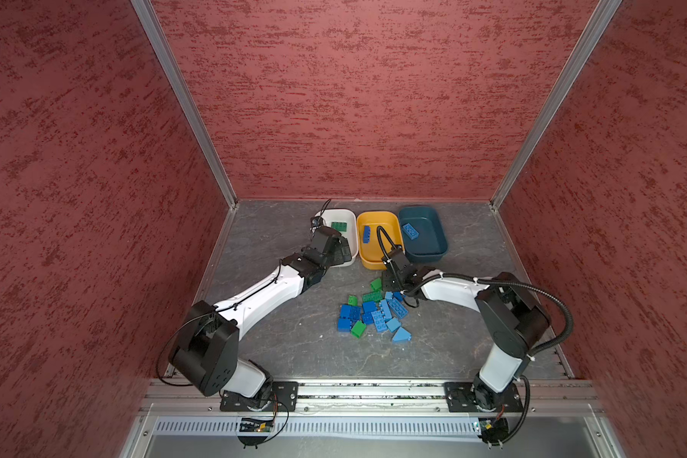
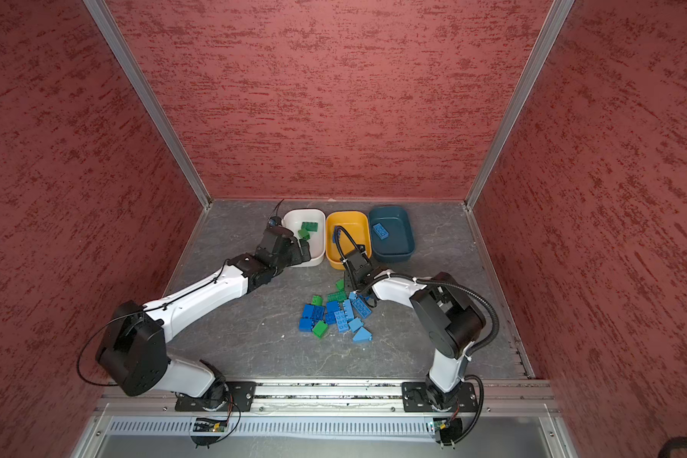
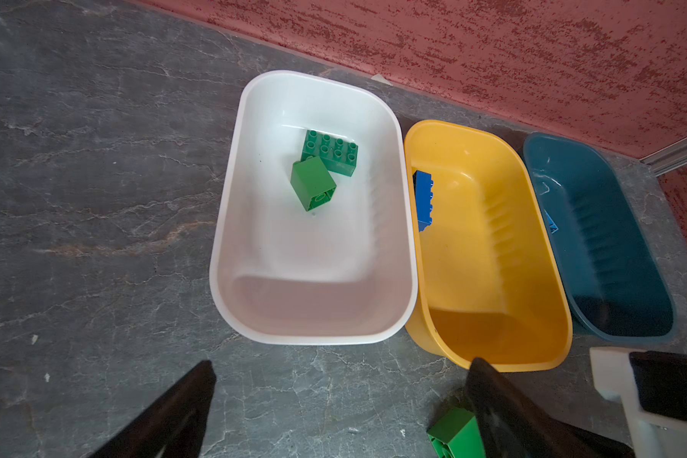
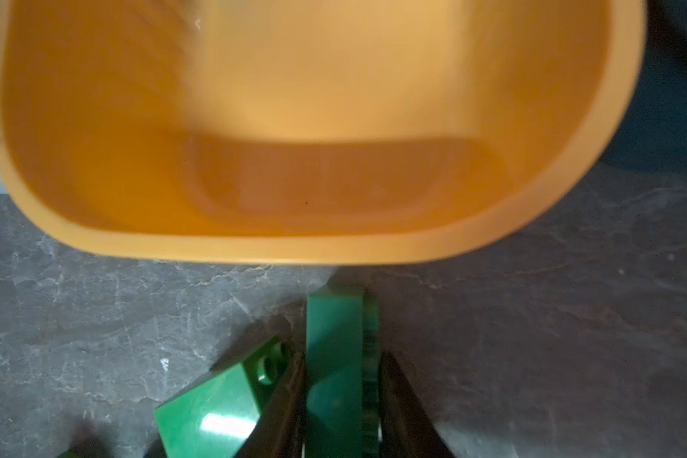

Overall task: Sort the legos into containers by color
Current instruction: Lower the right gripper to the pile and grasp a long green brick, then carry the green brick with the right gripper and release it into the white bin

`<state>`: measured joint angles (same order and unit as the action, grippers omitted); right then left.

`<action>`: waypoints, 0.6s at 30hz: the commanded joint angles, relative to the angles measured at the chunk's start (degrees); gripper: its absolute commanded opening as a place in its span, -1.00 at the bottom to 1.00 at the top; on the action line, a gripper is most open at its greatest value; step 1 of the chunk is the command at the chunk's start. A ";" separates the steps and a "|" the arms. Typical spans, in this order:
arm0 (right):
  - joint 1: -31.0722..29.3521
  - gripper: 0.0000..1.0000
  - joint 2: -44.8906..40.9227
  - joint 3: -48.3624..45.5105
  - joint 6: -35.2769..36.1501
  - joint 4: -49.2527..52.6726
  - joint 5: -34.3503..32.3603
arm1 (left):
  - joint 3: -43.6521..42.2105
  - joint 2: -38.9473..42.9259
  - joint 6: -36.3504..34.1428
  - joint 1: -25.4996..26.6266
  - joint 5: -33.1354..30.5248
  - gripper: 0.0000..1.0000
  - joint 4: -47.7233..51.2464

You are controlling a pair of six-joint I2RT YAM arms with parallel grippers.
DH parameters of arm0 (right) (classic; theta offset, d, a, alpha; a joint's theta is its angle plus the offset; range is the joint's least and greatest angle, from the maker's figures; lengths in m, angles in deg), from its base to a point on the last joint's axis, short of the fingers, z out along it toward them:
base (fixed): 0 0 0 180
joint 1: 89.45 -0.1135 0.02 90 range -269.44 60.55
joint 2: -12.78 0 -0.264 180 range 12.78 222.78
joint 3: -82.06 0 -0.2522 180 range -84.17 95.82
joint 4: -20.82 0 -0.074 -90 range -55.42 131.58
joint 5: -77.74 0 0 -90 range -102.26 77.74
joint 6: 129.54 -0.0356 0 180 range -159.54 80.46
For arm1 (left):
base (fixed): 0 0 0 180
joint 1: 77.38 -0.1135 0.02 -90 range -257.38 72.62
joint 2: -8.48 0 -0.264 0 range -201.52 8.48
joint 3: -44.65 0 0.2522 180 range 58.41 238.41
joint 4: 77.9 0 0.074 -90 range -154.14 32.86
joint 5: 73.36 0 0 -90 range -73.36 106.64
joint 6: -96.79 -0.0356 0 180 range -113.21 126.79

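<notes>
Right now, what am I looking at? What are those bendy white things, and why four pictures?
Those are two robot arms, and each ends in a two-fingered pincer called a gripper. Two pictures look down from above; two come from cameras on the arms' wrists. On the grey table sit a white tub, a yellow tub and a teal tub, plus a pile of loose bricks. The white tub holds two green bricks, the yellow one a dark blue brick, the teal one a light blue brick. The left gripper is open and empty. The right gripper pinches a green brick near the yellow tub.
</notes>
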<state>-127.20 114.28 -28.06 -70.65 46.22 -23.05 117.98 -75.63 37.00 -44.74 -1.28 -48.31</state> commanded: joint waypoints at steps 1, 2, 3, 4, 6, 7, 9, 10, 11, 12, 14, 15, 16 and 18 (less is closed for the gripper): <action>-0.81 -0.47 0.53 0.55 0.63 1.85 -1.79 | 1.72 -1.00 0.45 -0.05 0.02 0.99 0.41; -0.98 -0.53 0.16 0.49 0.95 1.90 -1.85 | 1.91 -1.09 0.53 -0.06 0.09 0.99 0.66; -1.08 -0.58 -0.53 0.50 1.27 1.99 -1.86 | 1.87 -1.12 0.54 0.03 0.08 1.00 0.70; -1.29 -0.62 -1.51 0.29 1.89 1.90 -1.76 | 1.90 -1.13 0.63 0.05 0.06 0.99 0.77; -1.76 -0.65 -4.41 -0.77 3.38 0.97 -1.32 | 1.79 -1.05 0.66 0.03 0.03 0.99 0.78; -2.00 -0.66 -6.52 -1.61 4.39 0.34 -0.41 | 1.70 -0.94 0.70 0.05 -0.18 0.99 0.82; -2.20 -0.66 -9.50 -2.70 6.13 -0.56 1.46 | 1.52 -0.70 0.72 -0.03 -0.59 0.99 0.78; -2.32 -0.66 -10.93 -3.28 7.38 -1.38 3.27 | 1.46 -0.70 0.72 -0.10 -0.98 0.99 0.78; -2.39 -0.66 -12.20 -3.69 8.78 -2.53 5.34 | 1.39 -0.69 0.80 -0.07 -1.20 0.99 0.79; -2.49 -0.66 -13.40 -4.22 10.21 -4.33 8.21 | 1.28 -0.62 0.97 -0.04 -1.50 0.99 0.77; -2.58 -0.65 -14.81 -4.81 12.02 -8.39 13.14 | 0.93 -0.46 1.70 -0.04 -2.07 0.99 0.77; -2.52 -0.65 -15.07 -4.87 12.70 -11.22 15.25 | 0.82 -0.27 2.22 -0.12 -2.37 0.99 0.72; -2.58 -0.64 -14.82 -4.71 13.02 -13.18 16.65 | 0.51 0.03 2.70 -0.13 -2.75 0.99 0.71; -2.58 -0.63 -13.28 -4.07 13.45 -18.79 19.36 | 0.01 0.59 3.79 -0.40 -3.74 0.99 1.20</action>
<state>-129.39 99.76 -31.99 -60.33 37.02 -11.12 118.36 -75.94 38.73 -44.76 -2.83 -47.87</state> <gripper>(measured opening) 0.258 0.995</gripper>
